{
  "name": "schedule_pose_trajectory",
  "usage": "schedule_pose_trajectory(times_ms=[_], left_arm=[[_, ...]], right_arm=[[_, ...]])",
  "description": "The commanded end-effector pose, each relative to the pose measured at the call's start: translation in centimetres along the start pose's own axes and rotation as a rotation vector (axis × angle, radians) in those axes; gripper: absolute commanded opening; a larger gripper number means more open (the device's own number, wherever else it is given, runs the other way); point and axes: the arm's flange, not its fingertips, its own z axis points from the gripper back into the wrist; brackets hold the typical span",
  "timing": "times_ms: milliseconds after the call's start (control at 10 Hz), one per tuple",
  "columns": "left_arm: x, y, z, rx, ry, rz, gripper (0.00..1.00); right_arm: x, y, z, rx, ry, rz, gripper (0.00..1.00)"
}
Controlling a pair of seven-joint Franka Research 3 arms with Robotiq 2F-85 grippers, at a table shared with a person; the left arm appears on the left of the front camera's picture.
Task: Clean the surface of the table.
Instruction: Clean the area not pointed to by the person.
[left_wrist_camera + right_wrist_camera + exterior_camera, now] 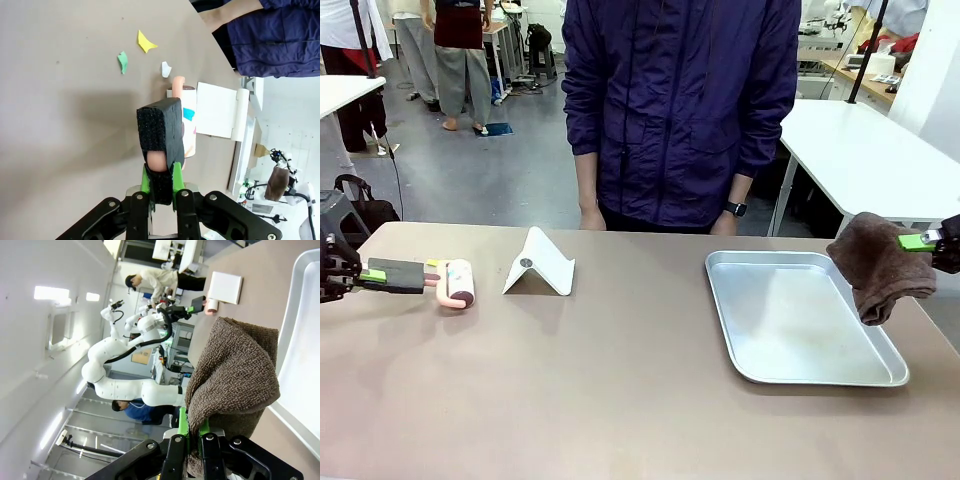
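Two tools up, both clamped: left end effector (pixel 370 275) clenched on the lint roller (pixel 456 283) handle at the left edge, right end effector (pixel 922 241) pinching a brown cloth (pixel 876 268) at the right edge. The counter (pixel 620 400) fills the lower frame; I judge it rigid, smooth, matte (nothing to grip, so I hold the tools and press lightly). Left wrist view adds paper scraps (pixel 145 41) upper centre; front view supplies the tray (pixel 790 320) layout.
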Motion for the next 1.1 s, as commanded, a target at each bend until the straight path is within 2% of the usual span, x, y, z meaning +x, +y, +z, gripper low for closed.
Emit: schedule_pose_trajectory(times_ms=[0, 300, 500, 700, 800, 1000], left_arm=[[0.6, -0.2, -0.8, -0.008, -0.006, 0.020, 0.18], [0.7, -1.4, 0.2, -0.090, -0.006, 0.013, 0.18], [0.3, -2.4, 2.8, -0.147, -0.015, 0.001, 0.18], [-0.5, -3.4, 7.2, -0.271, -0.026, -0.030, 0.18], [-1.2, -3.6, 10.1, -0.371, -0.010, -0.051, 0.18], [-2.9, -1.9, 15.2, -0.493, 0.089, -0.070, 0.18]], right_arm=[[0.3, 0.4, 0.3, 0.011, -0.011, 0.008, 0.08], [0.3, 0.4, 0.3, 0.011, -0.011, 0.008, 0.08], [0.3, 0.4, 0.3, 0.011, -0.011, 0.008, 0.08], [0.3, 0.4, 0.3, 0.011, -0.011, 0.008, 0.08], [0.3, 0.4, 0.3, 0.011, -0.011, 0.008, 0.08], [0.3, 0.4, 0.3, 0.011, -0.011, 0.008, 0.08]])
